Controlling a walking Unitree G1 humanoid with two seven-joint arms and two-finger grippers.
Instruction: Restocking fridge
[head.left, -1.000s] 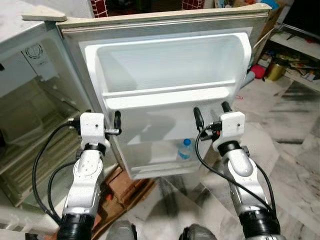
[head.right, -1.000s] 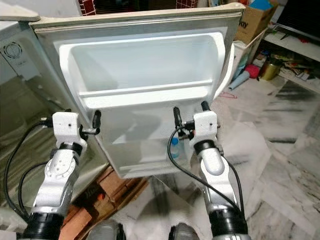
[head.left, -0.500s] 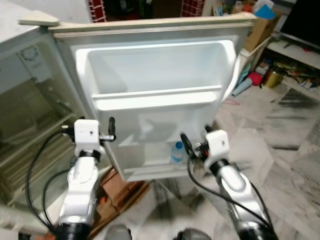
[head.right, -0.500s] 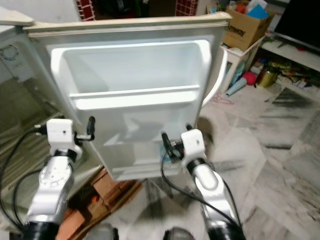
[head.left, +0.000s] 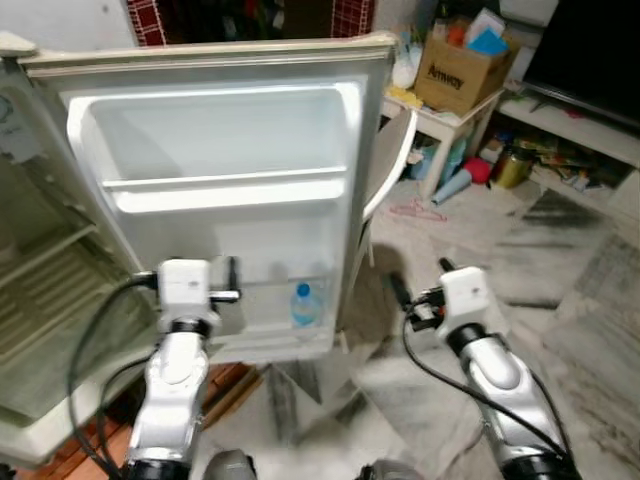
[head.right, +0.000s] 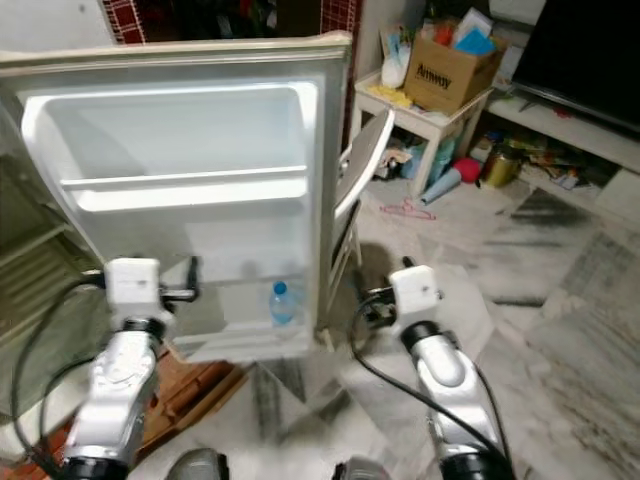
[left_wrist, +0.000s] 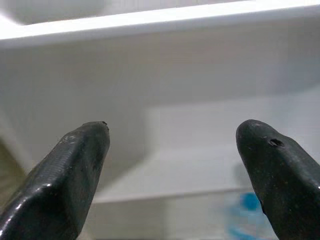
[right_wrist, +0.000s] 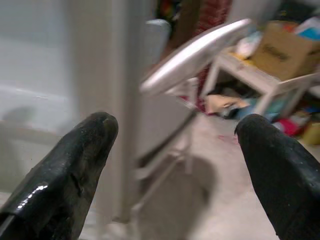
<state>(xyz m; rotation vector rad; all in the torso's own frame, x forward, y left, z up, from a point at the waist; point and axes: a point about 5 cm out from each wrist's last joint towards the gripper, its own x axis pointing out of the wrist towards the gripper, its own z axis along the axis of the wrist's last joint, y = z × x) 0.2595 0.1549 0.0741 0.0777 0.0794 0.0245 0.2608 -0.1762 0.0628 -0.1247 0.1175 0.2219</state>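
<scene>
The fridge door (head.left: 215, 190) stands wide open, showing its white inner shelves. A small water bottle (head.left: 303, 304) with a blue cap stands upright in the lowest door shelf. My left gripper (head.left: 192, 272) is held up in front of the door's lower part, open and empty; in the left wrist view the blurred bottle (left_wrist: 245, 212) lies beyond its fingers. My right gripper (head.left: 418, 273) is open and empty too, to the right of the door's edge and over the floor. The right wrist view looks past the door edge to a folding chair behind it.
The fridge's open body (head.left: 40, 290) with wire racks is on the left. A white side table (head.left: 440, 110) carrying a cardboard box (head.left: 455, 72) stands behind the door. A dark TV (head.left: 590, 50) and low clutter are at the right. A pink hanger (head.left: 410, 210) lies on the marble floor.
The whole view has swung to the right, so the door now sits further left in the picture. My right gripper has passed from in front of the door to beyond its edge. Both grippers stay open.
</scene>
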